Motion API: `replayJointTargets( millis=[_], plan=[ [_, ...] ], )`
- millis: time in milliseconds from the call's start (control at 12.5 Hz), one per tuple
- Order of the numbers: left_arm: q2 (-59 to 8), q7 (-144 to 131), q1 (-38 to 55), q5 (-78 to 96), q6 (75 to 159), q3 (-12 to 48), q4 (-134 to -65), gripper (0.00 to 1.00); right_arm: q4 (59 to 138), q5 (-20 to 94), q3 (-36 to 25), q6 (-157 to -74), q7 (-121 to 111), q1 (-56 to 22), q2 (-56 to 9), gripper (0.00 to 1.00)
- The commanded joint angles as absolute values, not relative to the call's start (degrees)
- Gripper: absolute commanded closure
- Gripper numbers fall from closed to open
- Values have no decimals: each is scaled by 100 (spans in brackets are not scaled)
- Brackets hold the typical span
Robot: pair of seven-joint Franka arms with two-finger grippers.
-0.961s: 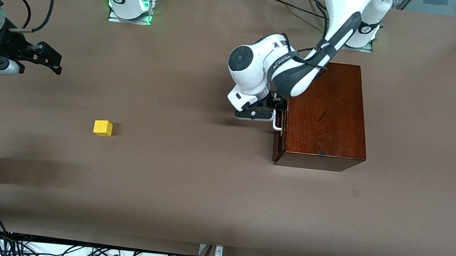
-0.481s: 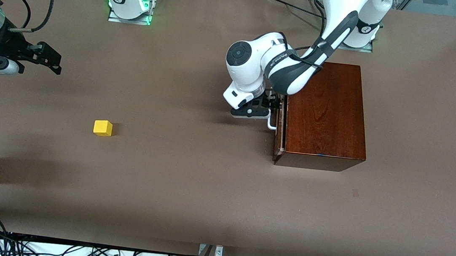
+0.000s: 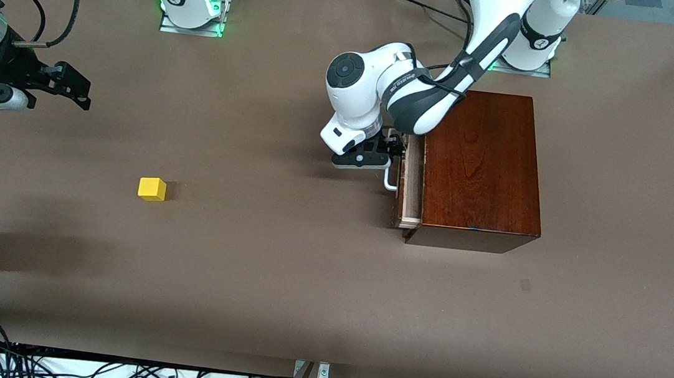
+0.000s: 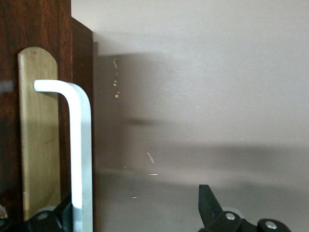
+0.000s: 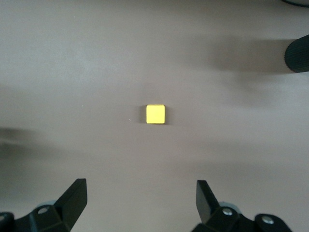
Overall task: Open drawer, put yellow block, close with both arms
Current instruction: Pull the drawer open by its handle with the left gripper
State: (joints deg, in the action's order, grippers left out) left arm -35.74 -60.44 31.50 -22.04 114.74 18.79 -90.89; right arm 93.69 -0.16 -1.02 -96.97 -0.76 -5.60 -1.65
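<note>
Right tool (image 3: 75, 89): parked above the counter (image 3: 277, 283) at the right arm's end, waiting. Jaws spread to full width, nothing between them. Its wrist view looks down on the yellow block.

Yellow block (image 3: 152, 189): sits alone on the bare counter, well apart from the box and toward the right arm's end. Flat on one face, untouched.

Left tool (image 3: 396, 154): down at the drawer front, jaws wide apart and not clamped. The white handle (image 4: 81, 145) stands between the two fingers, hard against one of them; the other finger (image 4: 208, 205) is well clear of it. Reads as a hook pull rather than a pinch.

Drawer (image 3: 411, 184): out of the wooden box (image 3: 483, 167) by a narrow strip, pale inside just showing. Not enough gap yet to drop a block in.

Step in hand (judgement): opening the drawer, early stage.

Notes for doing it well:
- Pull straight along the drawer's slide, toward the right arm's end; any sideways drift may jam the tray or slip the finger off the bar.
- Keep the hooking finger low on the bar, away from its bent end.
- Watch that the box itself does not drag along the counter.
- Open until most of the pale floor shows before calling the right tool in.
</note>
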Motion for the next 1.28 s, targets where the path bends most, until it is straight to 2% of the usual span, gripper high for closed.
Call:
replayJointTargets(
  millis=[0, 320, 1202],
  plan=[
    [-3955, -6283, 3392, -1926, 11496, 1898, -8526, 0, 9229, 26, -53, -9659, -149, -501, -220, 0],
    [-4043, -6521, 3463, -1627, 12014, 1898, -8411, 0, 9229, 35, -53, -9791, -149, -510, -229, 0],
    [-4061, -6530, 3454, -1617, 12120, 1898, -8367, 0, 9229, 0, -70, -10037, -70, -483, -325, 0]
  ],
)
